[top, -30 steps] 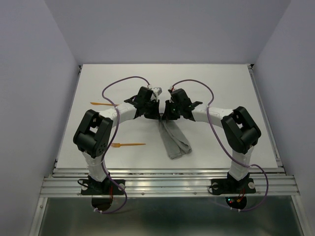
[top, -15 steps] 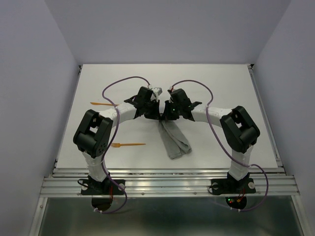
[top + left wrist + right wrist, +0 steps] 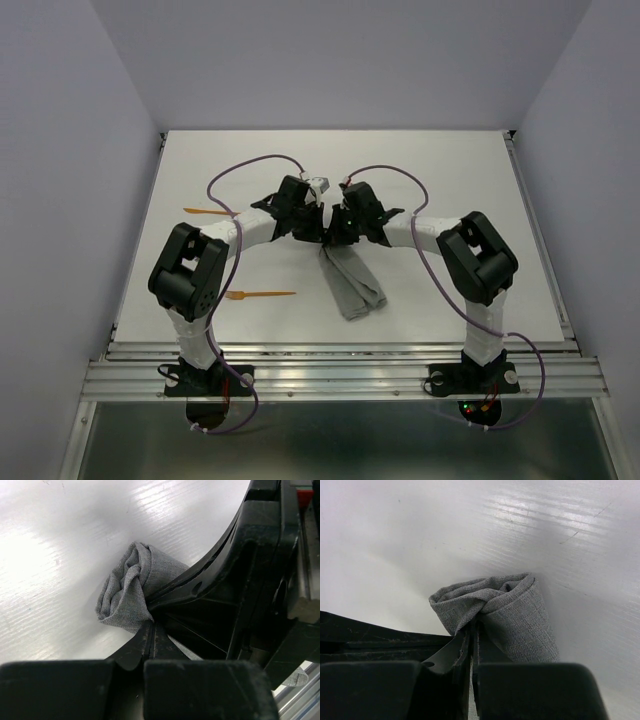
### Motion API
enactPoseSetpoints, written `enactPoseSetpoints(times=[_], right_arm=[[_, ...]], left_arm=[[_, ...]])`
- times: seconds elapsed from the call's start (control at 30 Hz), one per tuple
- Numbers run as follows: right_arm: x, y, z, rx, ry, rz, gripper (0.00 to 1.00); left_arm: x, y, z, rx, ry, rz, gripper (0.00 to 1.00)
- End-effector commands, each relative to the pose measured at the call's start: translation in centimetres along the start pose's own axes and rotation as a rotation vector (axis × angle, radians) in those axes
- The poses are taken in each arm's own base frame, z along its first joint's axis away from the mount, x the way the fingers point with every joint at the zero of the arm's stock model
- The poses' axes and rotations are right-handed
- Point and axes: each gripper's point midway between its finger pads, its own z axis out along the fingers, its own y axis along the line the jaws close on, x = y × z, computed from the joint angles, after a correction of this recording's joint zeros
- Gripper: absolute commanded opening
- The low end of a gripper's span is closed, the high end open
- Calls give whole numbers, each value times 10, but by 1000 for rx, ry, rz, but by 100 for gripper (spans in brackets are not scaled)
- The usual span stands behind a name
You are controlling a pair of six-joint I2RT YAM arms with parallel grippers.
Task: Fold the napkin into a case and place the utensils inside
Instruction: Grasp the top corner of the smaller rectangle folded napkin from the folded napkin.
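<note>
The grey napkin (image 3: 351,284) lies bunched into a long strip at the table's middle, its far end lifted between both grippers. My left gripper (image 3: 318,236) is shut on the napkin's far end (image 3: 131,591). My right gripper (image 3: 337,238) is shut on the same end (image 3: 492,605), right beside the left one. One orange fork (image 3: 262,295) lies left of the napkin near the front. A second orange utensil (image 3: 207,211) lies further back at the left.
The white table (image 3: 450,160) ends at a metal rail (image 3: 340,350) at the front. Grey walls close in on both sides. Purple cables (image 3: 245,170) loop over both arms.
The right arm's elbow has shifted slightly left and toward the middle. Both grippers stay shut on the napkin's far end; the utensils have not moved.
</note>
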Motion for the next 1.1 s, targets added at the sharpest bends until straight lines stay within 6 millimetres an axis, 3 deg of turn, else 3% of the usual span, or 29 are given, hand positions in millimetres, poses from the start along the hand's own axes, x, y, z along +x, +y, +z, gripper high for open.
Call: enactPoseSetpoints(times=[0.0,0.23,0.47,0.63,0.93,1.07], right_arm=[[-37,23,-4,-91,-163,36,1],[-54,45,-22,-208,-276,74,1],[-51,54,-26,-305,-307,78,1],[-38,41,-15,-269,-265,78,9],[-25,30,-8,-246,-240,66,11],[-24,29,-8,-243,-239,61,20]], left_arm=[[-13,-16,-14,52,-41,35,0],[-9,-13,-11,46,-31,30,0],[-12,-10,-10,26,-29,28,0],[-11,-4,-8,27,-14,-29,0],[-16,-7,-11,150,-6,-111,0],[-14,-3,-11,167,2,-133,0]])
